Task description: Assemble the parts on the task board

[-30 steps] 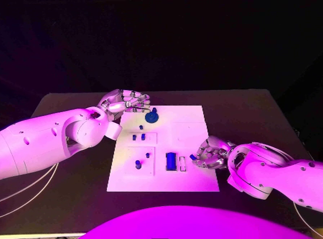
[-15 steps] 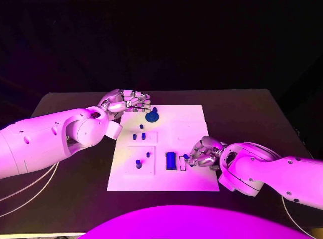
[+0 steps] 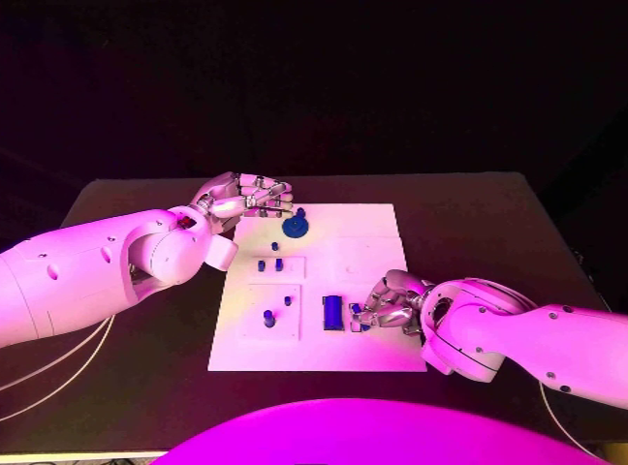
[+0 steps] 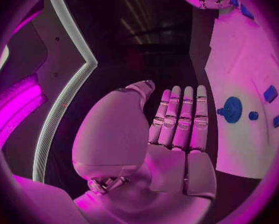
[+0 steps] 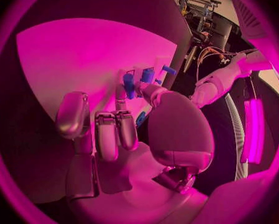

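Note:
The white task board point(image 3: 314, 344) lies mid-table. A round blue part point(image 3: 298, 228) sits near its far edge, small blue pegs point(image 3: 269, 265) stand further in, and a blue block point(image 3: 333, 312) lies in a slot near the front. My right hand point(image 3: 392, 302) rests over the board's right side and pinches a small blue part point(image 3: 356, 311) just beside the block; the same blue part point(image 5: 128, 82) shows at its fingertips point(image 5: 120, 92). My left hand point(image 3: 244, 200) hovers at the board's far left corner, holding nothing, its fingers point(image 4: 179, 117) straight and side by side.
Two more blue pegs point(image 3: 271, 317) stand in the board's front left panel. The black table point(image 3: 496, 223) runs around the board on all sides. The round part point(image 4: 231, 109) lies on the board beside my left hand.
My right hand has slid left across the board with the small blue part, closing in on the blue block. The left hand has stayed put.

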Controlling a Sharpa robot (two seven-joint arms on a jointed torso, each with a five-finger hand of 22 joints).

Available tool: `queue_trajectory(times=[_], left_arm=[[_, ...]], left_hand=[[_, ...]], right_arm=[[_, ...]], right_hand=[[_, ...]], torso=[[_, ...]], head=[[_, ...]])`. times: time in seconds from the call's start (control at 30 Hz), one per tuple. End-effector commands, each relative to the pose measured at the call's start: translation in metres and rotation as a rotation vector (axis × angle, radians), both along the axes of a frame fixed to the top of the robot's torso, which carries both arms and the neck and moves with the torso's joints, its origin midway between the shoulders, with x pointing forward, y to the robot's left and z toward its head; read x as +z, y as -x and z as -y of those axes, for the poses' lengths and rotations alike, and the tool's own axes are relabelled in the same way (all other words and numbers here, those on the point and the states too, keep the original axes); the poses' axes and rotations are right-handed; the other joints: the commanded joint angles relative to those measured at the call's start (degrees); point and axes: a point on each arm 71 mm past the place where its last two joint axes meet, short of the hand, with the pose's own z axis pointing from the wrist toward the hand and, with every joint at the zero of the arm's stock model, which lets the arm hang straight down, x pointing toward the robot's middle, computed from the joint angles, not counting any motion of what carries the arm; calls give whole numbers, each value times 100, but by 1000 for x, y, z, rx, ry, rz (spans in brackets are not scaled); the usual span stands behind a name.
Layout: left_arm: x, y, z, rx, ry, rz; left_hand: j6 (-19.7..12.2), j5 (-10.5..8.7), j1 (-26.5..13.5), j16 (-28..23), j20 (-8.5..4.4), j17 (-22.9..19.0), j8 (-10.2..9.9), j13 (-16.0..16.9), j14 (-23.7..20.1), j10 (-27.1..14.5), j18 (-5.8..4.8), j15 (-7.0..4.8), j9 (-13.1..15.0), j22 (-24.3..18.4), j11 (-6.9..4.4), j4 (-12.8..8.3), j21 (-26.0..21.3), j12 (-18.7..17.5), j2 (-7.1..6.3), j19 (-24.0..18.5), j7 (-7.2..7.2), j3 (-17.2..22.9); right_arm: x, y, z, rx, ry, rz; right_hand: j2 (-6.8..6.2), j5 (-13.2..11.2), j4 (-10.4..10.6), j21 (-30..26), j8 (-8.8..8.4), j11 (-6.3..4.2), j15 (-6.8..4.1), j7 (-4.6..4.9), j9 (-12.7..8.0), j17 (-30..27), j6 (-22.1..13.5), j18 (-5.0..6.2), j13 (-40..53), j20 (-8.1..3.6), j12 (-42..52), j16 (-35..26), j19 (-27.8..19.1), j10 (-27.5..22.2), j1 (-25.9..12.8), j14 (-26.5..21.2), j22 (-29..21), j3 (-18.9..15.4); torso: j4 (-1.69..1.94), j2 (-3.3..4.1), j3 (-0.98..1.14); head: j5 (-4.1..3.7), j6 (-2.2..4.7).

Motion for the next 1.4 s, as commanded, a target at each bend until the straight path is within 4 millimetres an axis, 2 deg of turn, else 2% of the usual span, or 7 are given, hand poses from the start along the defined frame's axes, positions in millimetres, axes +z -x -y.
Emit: queue_trajectory(times=[0.03, 0.3, 0.73, 1.17, 1.4], left_arm=[[1, 1, 3, -18, 13, -1], [1, 1, 3, -18, 13, -1], [1, 1, 3, -20, 12, -4], [0, 1, 3, -20, 12, -5], [0, 1, 2, -19, 11, -5]], left_hand=[[19, 22, -47, -22, 9, 6, -40, 9, 52, -36, 79, -5, -6, -9, 12, -9, -23, -2, 6, 44, 7, -40], [19, 22, -47, -22, 9, 6, -40, 9, 52, -36, 79, -5, -6, -9, 12, -9, -23, -2, 6, 44, 7, -40], [19, 22, -49, -26, 10, 7, -41, 9, 53, -37, 79, -5, -8, -13, 13, -8, -26, -2, 7, 45, 8, -43], [18, 22, -54, -31, 10, 8, -42, 9, 55, -38, 80, -5, -10, -18, 14, -7, -29, -2, 8, 47, 9, -47], [18, 22, -54, -31, 10, 8, -42, 9, 55, -38, 80, -5, -10, -18, 14, -7, -29, -2, 8, 47, 9, -47]], right_arm=[[-1, 2, -3, 37, 17, -10], [-2, 0, -2, 37, 27, 5], [-2, -2, -7, 46, 23, 24], [-1, -1, -10, 68, 15, 23], [-1, -1, -8, 67, 17, 23]], right_hand=[[-9, -44, 35, 25, -9, -24, -17, 13, -9, 1179, 43, -62, 1158, -10, 28, 23, 27, 359, -117, 540, 182, -95], [49, -38, 141, 16, -21, -30, -22, 5, -21, 1205, 75, -61, 1182, -14, 59, 33, 32, 376, -236, 545, 187, -203], [67, -38, 198, -6, -30, -30, -22, 6, -28, 1201, 82, -58, 1176, -15, 49, 31, 29, 371, -291, 544, 181, -253], [-58, -56, 412, -52, -60, -24, -17, 11, -46, 1192, 107, -55, 1179, -13, 47, 28, 27, 372, -481, 542, 182, -648], [-68, -57, 428, -53, -62, -25, -18, 9, -47, 1191, 108, -55, 1180, -13, 47, 27, 27, 372, -486, 541, 183, -687]], torso=[[-1, -2, 1], [1, -1, 0], [-1, 0, 1], [1, 0, 1], [-3, -3, 2]], head=[[4, 0], [4, 0], [11, 0], [12, 0], [21, 0]])
